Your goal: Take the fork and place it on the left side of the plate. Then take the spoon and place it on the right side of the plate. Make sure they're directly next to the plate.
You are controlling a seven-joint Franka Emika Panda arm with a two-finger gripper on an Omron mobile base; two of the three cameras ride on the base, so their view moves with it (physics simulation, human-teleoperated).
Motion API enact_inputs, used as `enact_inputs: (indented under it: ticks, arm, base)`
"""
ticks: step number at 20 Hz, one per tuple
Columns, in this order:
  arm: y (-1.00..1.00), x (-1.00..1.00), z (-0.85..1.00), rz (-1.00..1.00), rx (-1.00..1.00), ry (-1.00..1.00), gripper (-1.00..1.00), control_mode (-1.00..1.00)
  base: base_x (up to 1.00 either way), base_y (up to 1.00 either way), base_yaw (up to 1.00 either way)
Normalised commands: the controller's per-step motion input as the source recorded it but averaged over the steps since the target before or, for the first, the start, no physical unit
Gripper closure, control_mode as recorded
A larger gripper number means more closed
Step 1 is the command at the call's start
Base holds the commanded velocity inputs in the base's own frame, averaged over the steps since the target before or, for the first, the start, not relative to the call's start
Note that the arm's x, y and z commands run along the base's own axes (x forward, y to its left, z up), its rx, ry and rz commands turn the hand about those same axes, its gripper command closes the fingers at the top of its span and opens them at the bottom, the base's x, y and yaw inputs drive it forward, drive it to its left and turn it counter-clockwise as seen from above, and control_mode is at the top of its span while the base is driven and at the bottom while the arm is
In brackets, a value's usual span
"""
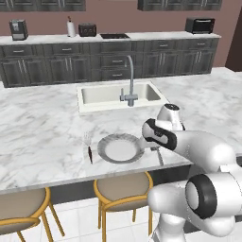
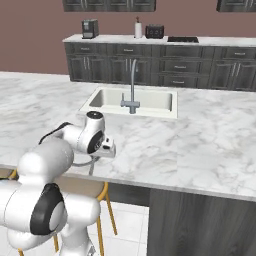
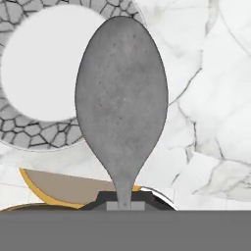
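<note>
With the claw (image 3: 124, 198) pinching the spoon (image 3: 121, 103) by its handle right at the worktop (image 1: 42, 137) edge beside the plate (image 1: 120, 149), a loose release could drop it onto the stools (image 1: 124, 189).

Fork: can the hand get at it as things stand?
Probably not yet. The fork lies in the open left of the plate, nothing over it, but the hand is shut on the spoon on the plate's right.

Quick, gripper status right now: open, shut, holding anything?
Gripper: shut on the spoon, held by its handle beside the plate.
</note>
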Motion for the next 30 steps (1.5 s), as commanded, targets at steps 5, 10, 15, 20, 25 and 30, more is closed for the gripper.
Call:
enact_inputs:
  ticks: [5,10,15,20,25,30]
  arm:
    - [-0.18,0.68,-0.08,-0.03,0.0,0.05,1.0,-1.0]
    - [-0.1,0.69,-0.23,-0.04,0.02,0.04,1.0,-1.0]
    - [-0.04,0.57,-0.41,-0.02,0.01,0.01,1.0,-1.0]
    - [-0.06,0.51,-0.44,-0.02,0.01,0.01,1.0,-1.0]
    - [-0.04,0.21,-0.42,0.0,0.0,0.08,1.0,-1.0]
    - [-0.01,0.26,-0.37,-0.01,0.0,0.08,1.0,-1.0]
  base:
    - [0.0,0.0,0.0]
    - [0.0,0.0,0.0]
    - [0.0,0.0,0.0]
    - [0.0,0.0,0.0]
    - [0.0,0.0,0.0]
    - [0.0,0.0,0.0]
